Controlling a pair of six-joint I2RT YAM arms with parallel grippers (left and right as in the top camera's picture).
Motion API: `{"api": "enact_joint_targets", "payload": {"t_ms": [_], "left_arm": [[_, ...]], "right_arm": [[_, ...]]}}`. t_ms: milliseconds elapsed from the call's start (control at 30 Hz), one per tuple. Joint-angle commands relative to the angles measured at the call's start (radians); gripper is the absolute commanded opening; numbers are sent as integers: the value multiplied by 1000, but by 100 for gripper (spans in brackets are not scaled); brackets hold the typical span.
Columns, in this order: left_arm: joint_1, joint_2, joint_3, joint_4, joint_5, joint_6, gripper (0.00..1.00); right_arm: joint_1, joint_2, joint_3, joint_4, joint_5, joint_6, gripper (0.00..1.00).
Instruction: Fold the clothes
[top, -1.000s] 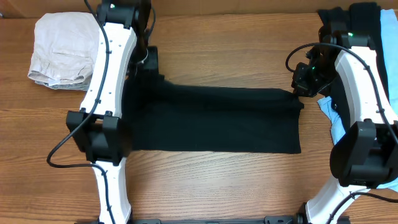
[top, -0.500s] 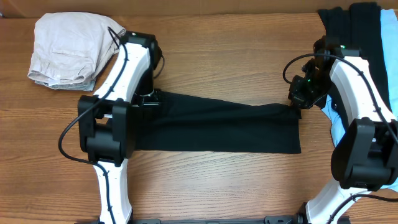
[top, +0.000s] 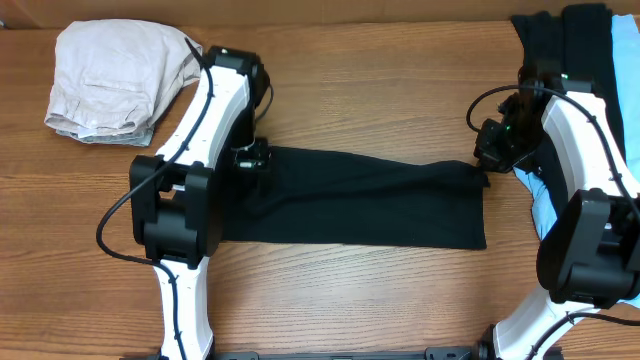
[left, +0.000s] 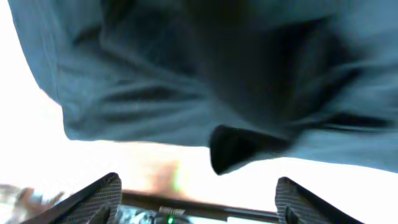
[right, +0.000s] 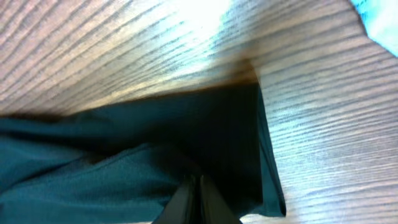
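Observation:
A long black garment (top: 370, 205) lies flat across the middle of the wooden table, folded into a strip. My left gripper (top: 250, 160) stands over its far left corner. In the left wrist view this gripper (left: 199, 199) is open, its fingers (left: 99, 196) wide apart, and the dark cloth (left: 205, 81) lies just beyond them with nothing between. My right gripper (top: 484, 162) is at the garment's far right corner. Seen from the right wrist, it (right: 198, 198) is shut on the black cloth (right: 155, 143).
A crumpled pale beige garment (top: 105, 80) lies at the back left. At the right edge sits a pile of black clothes (top: 580, 40) and light-blue fabric (top: 545, 205), partly under the right arm. Bare wood shows in front of the strip.
My left gripper carried the garment's far left corner toward the front, narrowing the strip, then opened and let it go. The right gripper stayed shut at its corner, shifting slightly.

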Motion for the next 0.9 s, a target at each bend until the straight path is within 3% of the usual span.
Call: {"api": "enact_joint_targets", "payload": {"t_ms": [0,200,500,600,767,867], "left_arm": [[5,-96,156,-3,43,56,90],[5,-106,252,67,0,56,94],[5,-98,77,120,7,7,95],[5,-98,12,195,7,-10,89],[3,-98,-34,237,6,-11,67],[3,-98,-41,254,6,-11,64]], "right_arm": [[-4,-30,-3,10,10,-1,6],[-4,-30,-3,31,10,-1,7],[-4,-29,-3,42,10,-8,9],[-4,-29,-3,42,10,-8,9],[-3,-29,-3,42,10,-8,9],[-3,-29,-3,42,10,-8,9]]}}
